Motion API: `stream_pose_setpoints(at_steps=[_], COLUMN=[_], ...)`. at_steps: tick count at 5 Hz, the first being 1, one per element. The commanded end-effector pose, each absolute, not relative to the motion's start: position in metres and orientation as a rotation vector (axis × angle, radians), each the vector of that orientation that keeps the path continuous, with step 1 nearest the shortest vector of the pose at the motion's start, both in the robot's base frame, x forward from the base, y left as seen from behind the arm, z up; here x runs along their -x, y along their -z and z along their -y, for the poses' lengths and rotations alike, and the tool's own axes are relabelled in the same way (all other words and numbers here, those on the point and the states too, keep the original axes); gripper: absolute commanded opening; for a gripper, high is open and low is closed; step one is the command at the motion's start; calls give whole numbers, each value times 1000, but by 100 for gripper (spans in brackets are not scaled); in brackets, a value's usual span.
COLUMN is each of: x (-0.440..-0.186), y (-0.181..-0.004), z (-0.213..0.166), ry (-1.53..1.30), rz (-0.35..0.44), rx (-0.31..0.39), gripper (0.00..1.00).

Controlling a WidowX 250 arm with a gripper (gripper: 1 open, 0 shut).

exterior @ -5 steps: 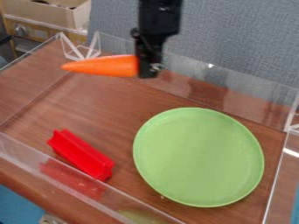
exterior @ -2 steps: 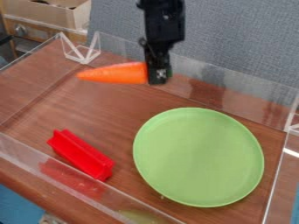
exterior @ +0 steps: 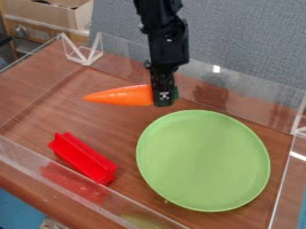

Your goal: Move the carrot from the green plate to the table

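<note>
Carrot (exterior: 120,96) is up in the air, gripped at its thick end by the black jaws (exterior: 163,97), tapered tip pointing left in the view. Jaws clamped on the carrot, arm reaching down from the top of the view. Whether the carrot touches the wood-grain tabletop (exterior: 89,125): looks raised, height unclear. Green plate (exterior: 203,161) lies flat toward the tabletop's right side, bare, carrot off it. Red block (exterior: 82,158) lies slanted near the front-left edge, apart from the plate. Clear walls (exterior: 227,79) border the tabletop. Cardboard box (exterior: 50,12) sits beyond the back-left corner.
</note>
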State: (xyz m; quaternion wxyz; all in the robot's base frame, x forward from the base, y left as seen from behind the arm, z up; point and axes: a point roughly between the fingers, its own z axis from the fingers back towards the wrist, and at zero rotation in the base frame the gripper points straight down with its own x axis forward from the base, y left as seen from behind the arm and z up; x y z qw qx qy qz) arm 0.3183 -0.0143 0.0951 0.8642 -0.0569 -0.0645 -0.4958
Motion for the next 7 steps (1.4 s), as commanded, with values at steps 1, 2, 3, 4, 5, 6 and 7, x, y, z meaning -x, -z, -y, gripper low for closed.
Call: stream_pose_setpoints(at_steps=[1,2,3,4,5,6,7], x=[-320,-320,-333,-340,-342,-331,-324], y=[-103,-97,-92,-91,-89,-86,-81], z=[-11,-39,-64,-64,-52,-28,-14], ry=[967,891,900,952,1013,1041,1057], rz=[170,173,171,169,165,163,164], rx=[109,128,143,158,173,183,195], gripper=[0,0,0,0,0,0,0])
